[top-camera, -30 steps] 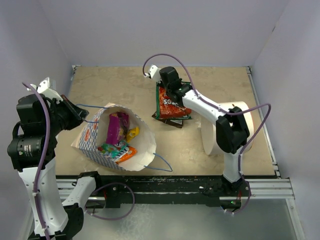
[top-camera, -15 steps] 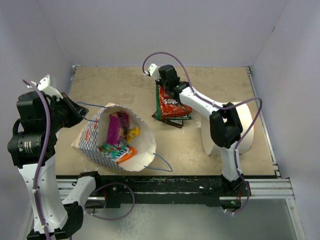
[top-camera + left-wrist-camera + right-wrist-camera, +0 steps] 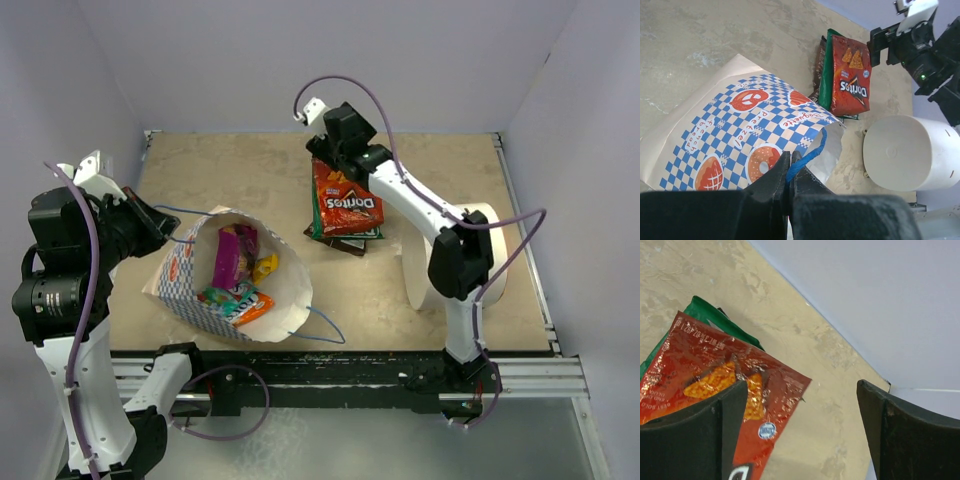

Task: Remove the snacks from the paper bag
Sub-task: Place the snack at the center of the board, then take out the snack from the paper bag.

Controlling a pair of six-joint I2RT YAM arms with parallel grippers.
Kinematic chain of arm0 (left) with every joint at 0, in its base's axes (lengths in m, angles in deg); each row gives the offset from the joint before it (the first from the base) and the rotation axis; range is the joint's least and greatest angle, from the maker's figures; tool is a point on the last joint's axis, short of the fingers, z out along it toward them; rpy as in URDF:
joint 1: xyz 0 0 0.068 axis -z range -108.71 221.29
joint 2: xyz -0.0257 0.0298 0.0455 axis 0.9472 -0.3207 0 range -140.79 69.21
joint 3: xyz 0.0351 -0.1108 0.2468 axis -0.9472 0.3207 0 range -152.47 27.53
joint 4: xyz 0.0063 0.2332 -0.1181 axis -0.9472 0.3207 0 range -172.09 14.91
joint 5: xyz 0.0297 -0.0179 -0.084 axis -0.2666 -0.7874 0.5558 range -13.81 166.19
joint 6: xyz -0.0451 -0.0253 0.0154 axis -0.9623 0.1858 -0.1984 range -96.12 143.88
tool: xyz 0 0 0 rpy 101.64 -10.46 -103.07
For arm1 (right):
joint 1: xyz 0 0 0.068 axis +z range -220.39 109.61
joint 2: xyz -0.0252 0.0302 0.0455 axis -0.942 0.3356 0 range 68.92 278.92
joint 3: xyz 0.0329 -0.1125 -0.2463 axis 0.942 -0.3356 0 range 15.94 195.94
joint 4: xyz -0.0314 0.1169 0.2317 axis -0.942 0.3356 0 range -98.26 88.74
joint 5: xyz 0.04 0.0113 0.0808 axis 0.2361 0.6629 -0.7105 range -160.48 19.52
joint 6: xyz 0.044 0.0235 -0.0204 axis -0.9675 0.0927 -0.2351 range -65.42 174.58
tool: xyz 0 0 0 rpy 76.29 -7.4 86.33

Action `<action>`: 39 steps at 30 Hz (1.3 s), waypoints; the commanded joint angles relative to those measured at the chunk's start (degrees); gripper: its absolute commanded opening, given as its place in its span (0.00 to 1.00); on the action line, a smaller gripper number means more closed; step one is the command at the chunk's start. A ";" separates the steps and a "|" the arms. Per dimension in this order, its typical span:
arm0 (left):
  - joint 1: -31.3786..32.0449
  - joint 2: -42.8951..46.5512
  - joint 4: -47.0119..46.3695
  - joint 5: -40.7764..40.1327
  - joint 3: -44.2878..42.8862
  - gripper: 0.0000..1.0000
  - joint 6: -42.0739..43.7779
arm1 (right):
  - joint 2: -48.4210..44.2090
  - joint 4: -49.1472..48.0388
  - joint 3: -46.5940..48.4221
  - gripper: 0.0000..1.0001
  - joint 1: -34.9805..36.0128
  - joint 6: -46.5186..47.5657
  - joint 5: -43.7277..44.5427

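the right gripper [image 3: 801, 396] hangs with jaws spread wide and empty just over the top edge of the orange chip bag [image 3: 347, 203], which lies on a green packet [image 3: 826, 75] and a dark packet [image 3: 350, 246] at the far middle of the table [image 3: 230, 170], near a white cylinder [image 3: 418, 265]. the left gripper [image 3: 788, 167] is clamped on the blue string handle [image 3: 810, 152] of the paper bag [image 3: 185, 270], which stands tilted at left, mouth gaping, with a magenta packet [image 3: 228, 258], a yellow packet [image 3: 265, 266] and a teal packet [image 3: 228, 296] inside.

top: overhead, far | wrists: close, oblique | shared: red chip packet [image 3: 347, 203]
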 commanded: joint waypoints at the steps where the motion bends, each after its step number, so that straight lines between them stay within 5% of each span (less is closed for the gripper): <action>1: 0.08 0.33 -2.72 2.28 -1.77 0.00 1.27 | -8.26 7.41 4.63 0.96 0.83 -9.67 2.14; 10: 0.04 0.58 -4.65 5.70 -0.48 0.00 1.27 | -22.57 19.66 -0.16 1.00 6.14 -30.28 -11.64; 15: 0.04 -0.09 -5.64 4.90 -0.47 0.00 1.21 | -36.80 5.89 -16.06 1.00 12.15 -32.22 -29.89; 18: 0.04 -0.61 -6.13 4.46 -0.28 0.00 2.02 | -43.19 -6.41 -26.94 1.00 20.16 -24.16 -31.46; 21: 0.04 -1.05 -5.78 4.48 -0.70 0.00 2.25 | -45.14 -8.07 -33.25 1.00 22.07 -7.92 -50.42; 23: 0.04 -0.76 -5.98 5.45 -0.77 0.00 3.29 | -44.89 -5.85 -34.95 1.00 24.86 4.17 -54.97; 34: 0.04 0.95 -4.47 5.28 -0.14 0.00 6.46 | -27.83 -0.04 -28.76 1.00 31.05 39.44 -45.65; 39: 0.04 0.49 -2.45 5.78 -1.76 0.00 6.31 | -20.22 -2.48 -25.62 0.99 33.57 46.05 -37.29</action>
